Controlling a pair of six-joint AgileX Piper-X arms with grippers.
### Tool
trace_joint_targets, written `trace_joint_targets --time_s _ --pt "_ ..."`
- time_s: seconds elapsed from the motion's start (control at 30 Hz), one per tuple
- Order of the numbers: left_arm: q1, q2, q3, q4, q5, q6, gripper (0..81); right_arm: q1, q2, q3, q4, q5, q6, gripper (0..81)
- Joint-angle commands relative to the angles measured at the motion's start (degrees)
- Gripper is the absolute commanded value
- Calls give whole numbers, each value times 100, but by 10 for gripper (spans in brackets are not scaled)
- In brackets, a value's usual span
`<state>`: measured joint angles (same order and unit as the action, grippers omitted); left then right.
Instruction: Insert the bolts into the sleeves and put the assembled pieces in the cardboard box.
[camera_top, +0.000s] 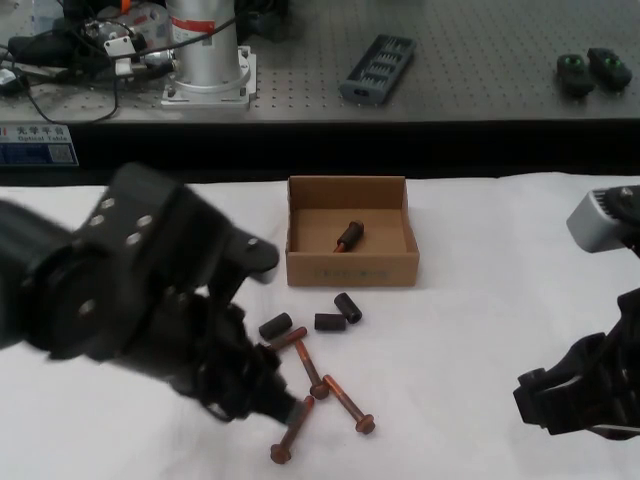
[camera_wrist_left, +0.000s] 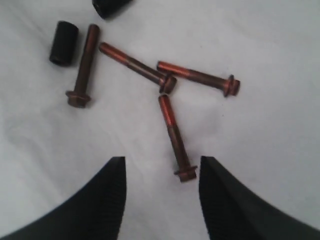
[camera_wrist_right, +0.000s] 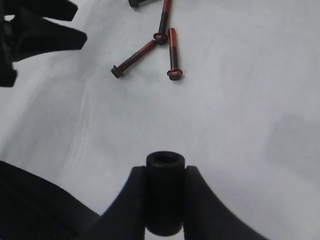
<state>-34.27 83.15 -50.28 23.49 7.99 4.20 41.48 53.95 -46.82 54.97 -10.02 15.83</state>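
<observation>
Several copper bolts (camera_top: 312, 370) lie loose on the white cloth in front of the cardboard box (camera_top: 350, 268), with three black sleeves (camera_top: 330, 322) beside them. One assembled piece (camera_top: 348, 236) lies in the box. My left gripper (camera_wrist_left: 162, 160) hangs open just above the nearest bolt (camera_wrist_left: 176, 137), whose head sits between the fingertips (camera_wrist_left: 117, 172); the high view shows this gripper (camera_top: 295, 410) low over the bolts. My right gripper (camera_wrist_right: 165, 172) is shut on an upright black sleeve (camera_wrist_right: 165, 200), off at the right (camera_top: 535, 395), above bare cloth.
Other bolts (camera_wrist_left: 137, 67) and a sleeve (camera_wrist_left: 64, 42) lie just past the left gripper. The left arm's bulk (camera_top: 120, 290) covers the cloth's left side. Behind the cloth is a perforated bench with a metal post (camera_top: 205, 50) and a black rack (camera_top: 378, 65).
</observation>
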Motion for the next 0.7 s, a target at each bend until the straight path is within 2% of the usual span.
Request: trace_joint_targets --time_s 0.0,0.17,0.5,0.67 --pt "-19 340 -363 130 -64 98 349 -3 -90 -19 -11 -128 -48 17" --pt "-112 789 -760 644 -37 679 349 -3 -90 -19 -11 -177 -48 17" --pt "-628 1239 -838 848 -110 653 347 -3 -90 -19 -11 -254 -176 17" --pt "-689 1462 -838 756 -342 479 347 -3 -90 -19 -11 -420 -175 17"
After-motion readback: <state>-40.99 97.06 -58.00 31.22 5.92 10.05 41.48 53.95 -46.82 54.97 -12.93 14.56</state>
